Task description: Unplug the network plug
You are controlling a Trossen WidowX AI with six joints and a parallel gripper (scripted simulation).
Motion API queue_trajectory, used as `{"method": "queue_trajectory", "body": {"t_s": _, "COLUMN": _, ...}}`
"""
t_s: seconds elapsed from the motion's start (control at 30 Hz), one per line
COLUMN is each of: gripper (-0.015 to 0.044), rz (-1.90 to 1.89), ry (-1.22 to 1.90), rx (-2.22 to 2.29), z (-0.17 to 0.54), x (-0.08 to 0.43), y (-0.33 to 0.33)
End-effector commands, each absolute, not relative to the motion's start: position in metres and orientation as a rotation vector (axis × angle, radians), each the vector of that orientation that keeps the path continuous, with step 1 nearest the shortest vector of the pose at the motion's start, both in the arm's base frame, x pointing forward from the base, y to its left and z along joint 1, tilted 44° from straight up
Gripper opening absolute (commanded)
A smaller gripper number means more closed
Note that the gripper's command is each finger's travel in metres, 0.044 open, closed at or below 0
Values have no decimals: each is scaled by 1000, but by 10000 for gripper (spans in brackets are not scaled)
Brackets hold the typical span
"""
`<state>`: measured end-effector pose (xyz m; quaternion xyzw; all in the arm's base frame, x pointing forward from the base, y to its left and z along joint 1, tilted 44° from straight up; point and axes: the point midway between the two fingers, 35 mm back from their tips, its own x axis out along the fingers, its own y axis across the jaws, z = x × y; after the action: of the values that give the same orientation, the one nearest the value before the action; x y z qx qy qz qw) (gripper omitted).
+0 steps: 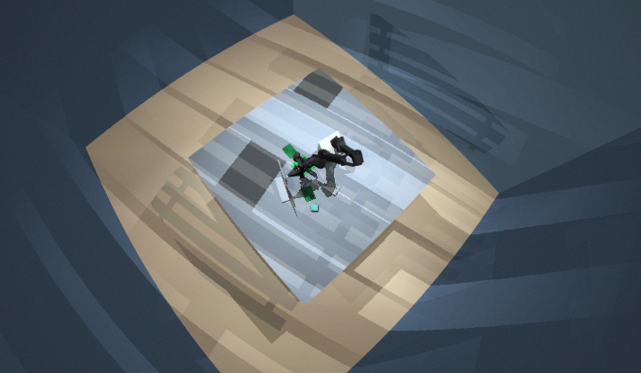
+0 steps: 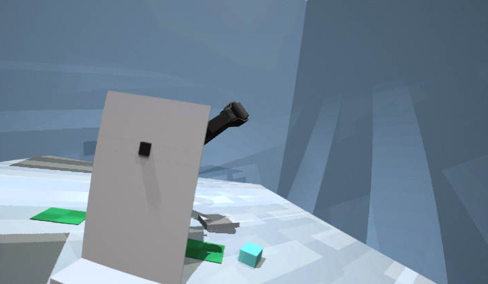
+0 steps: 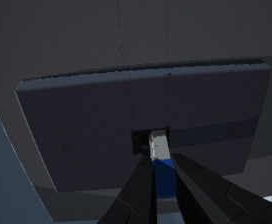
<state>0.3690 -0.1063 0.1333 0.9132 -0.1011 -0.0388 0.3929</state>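
The plug, with a blue rear [image 3: 164,179] and a pale front body [image 3: 160,146], is between the fingers in the wrist view. My gripper [image 3: 160,164] [image 1: 293,174] is shut on the plug, close in front of the upright panel [image 3: 87,125] [image 2: 150,116]. The pale front reaches the dark socket opening [image 3: 141,141]; I cannot tell how much of it is inside. The thin tab seems to lie close along the pale body's left side, but it is hard to make out. Bright green pieces of an outline [image 1: 293,164] show around my gripper, which partly hides the marked square.
One green patch [image 1: 290,150] [image 2: 60,216] and another green patch [image 1: 308,193] [image 2: 205,251] lie on the table on either side of the arm. A cyan cube [image 1: 314,208] [image 2: 250,254] sits beyond the second one. The panel has a pale foot [image 1: 281,189] [image 2: 107,271].
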Motion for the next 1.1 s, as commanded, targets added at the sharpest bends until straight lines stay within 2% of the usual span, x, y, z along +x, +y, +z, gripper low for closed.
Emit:
{"method": "queue_trajectory", "body": {"t_s": 0.0, "gripper": 0, "rz": -98, "ry": -254, "rx": 2325, "z": 133, "x": 365, "y": -104}}
{"method": "queue_trajectory", "body": {"t_s": 1.07, "gripper": 0, "rz": -99, "ry": -254, "rx": 2325, "z": 138, "x": 353, "y": -96}}
